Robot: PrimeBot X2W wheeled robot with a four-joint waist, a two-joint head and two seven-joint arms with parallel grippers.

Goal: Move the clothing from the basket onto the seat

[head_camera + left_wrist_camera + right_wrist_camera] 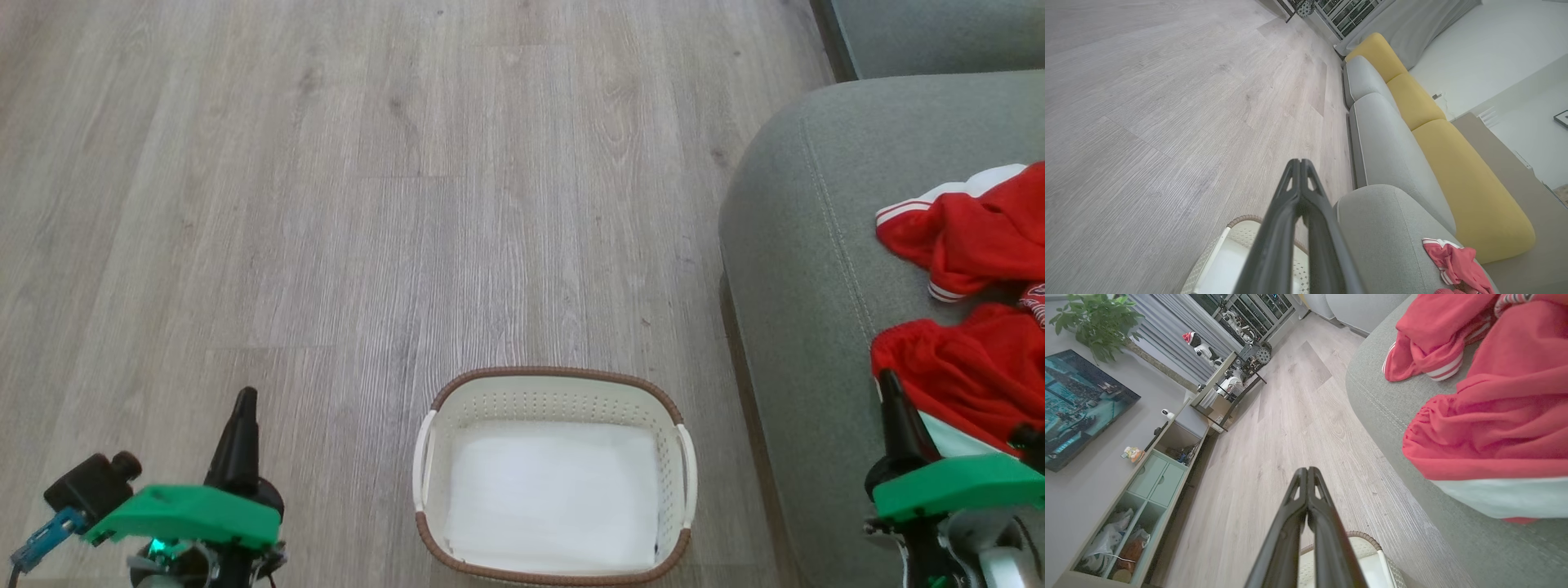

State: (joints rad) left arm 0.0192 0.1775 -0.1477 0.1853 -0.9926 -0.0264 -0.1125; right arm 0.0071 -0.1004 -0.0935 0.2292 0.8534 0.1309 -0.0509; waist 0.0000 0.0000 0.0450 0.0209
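The left gripper [244, 398] hangs over the wooden floor [326, 204], its jaws pressed together on nothing. To its right the basket [557, 374] stands on the floor with a white liner sheet [553, 490] inside. Further right the clothing [967, 237] lies on the seat [804, 245], with the right gripper [890, 382] just beside the nearer garment, jaws likewise pressed together and empty.

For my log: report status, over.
Left gripper, right gripper shut, empty. Red clothing on sofa seat; basket holds only white liner. Nothing in the way.
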